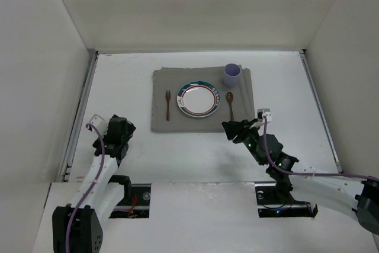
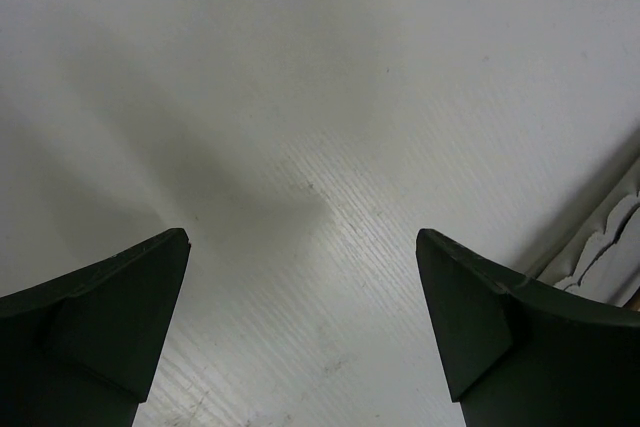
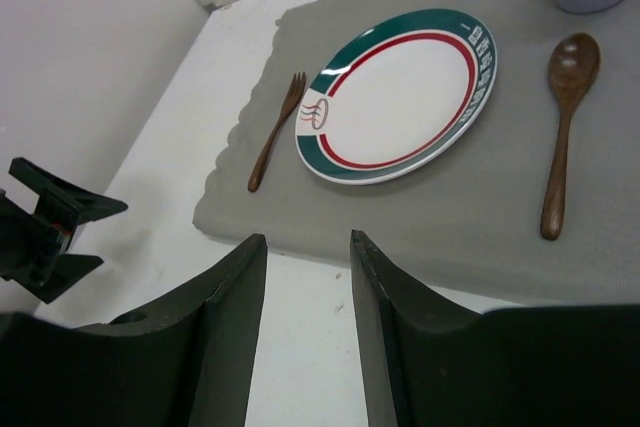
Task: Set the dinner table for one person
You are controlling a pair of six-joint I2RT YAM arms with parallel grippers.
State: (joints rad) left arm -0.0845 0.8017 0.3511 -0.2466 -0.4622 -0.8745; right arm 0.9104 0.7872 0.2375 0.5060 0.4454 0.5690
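Observation:
The dinner table [image 1: 284, 87] carries a grey placemat [image 1: 195, 124] with a green-and-red rimmed plate [image 1: 199, 99] in its middle. A wooden fork [image 1: 168, 105] lies left of the plate and a wooden spoon [image 1: 230, 105] right of it. A lilac cup [image 1: 232, 75] stands at the mat's far right corner. My right gripper [image 3: 308, 239] hovers just off the mat's near edge, open a little, with nothing between its fingers; the plate [image 3: 400, 97], fork [image 3: 275, 132] and spoon [image 3: 562, 127] lie ahead of it. My left gripper [image 2: 302, 235] stands wide open over bare tabletop [image 2: 320, 97], left of the mat.
Metal rails [image 1: 83, 105] run along the table's left and right sides, and white walls enclose it on three sides. The left gripper [image 3: 50, 232] shows at the left edge of the right wrist view.

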